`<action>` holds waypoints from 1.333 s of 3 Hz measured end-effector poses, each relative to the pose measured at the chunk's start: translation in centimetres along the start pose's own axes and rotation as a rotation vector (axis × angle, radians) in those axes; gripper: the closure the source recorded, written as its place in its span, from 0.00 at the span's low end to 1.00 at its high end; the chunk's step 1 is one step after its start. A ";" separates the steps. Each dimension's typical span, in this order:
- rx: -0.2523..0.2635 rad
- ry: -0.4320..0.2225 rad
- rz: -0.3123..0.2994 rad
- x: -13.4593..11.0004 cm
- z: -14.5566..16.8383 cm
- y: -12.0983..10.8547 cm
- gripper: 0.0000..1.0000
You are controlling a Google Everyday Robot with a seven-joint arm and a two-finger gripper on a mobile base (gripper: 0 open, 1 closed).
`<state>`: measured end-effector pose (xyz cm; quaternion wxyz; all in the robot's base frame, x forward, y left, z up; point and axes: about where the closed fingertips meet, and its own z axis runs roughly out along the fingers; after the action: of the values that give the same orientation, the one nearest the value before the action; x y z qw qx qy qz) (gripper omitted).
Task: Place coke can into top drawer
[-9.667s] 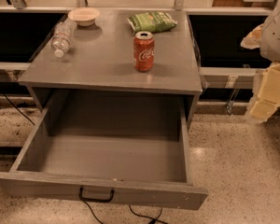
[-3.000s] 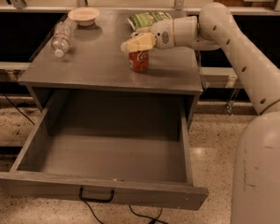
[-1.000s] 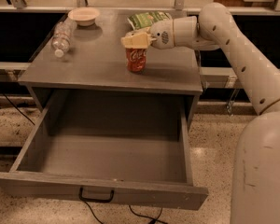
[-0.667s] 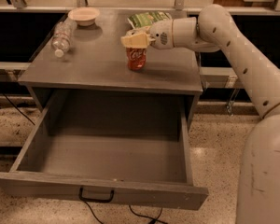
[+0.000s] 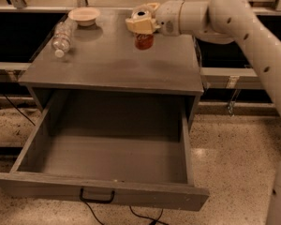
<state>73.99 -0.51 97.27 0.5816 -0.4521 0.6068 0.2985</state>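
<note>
The coke can [image 5: 144,41] is red and only its lower half shows under my gripper [image 5: 141,26]. The gripper is shut on the can's top and holds it above the back of the grey cabinet top [image 5: 112,67], clear of the surface. The top drawer [image 5: 98,190] is pulled fully open below and in front, with its black handle [image 5: 97,196] on the front panel. Its grey inside holds nothing.
A clear plastic bottle [image 5: 62,35] lies on its side at the cabinet top's back left. A small white bowl [image 5: 84,16] stands behind it. My white arm [image 5: 246,25] reaches in from the right. A black cable lies on the speckled floor [image 5: 234,163].
The gripper came down on the can and closed on it. It has now lifted the can off the cabinet top, up and slightly right.
</note>
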 end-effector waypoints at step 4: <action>0.017 0.059 -0.078 -2.2 -4.7 2.3 1.00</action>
<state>69.72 -3.28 99.67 0.5783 -0.4792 0.6082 0.2570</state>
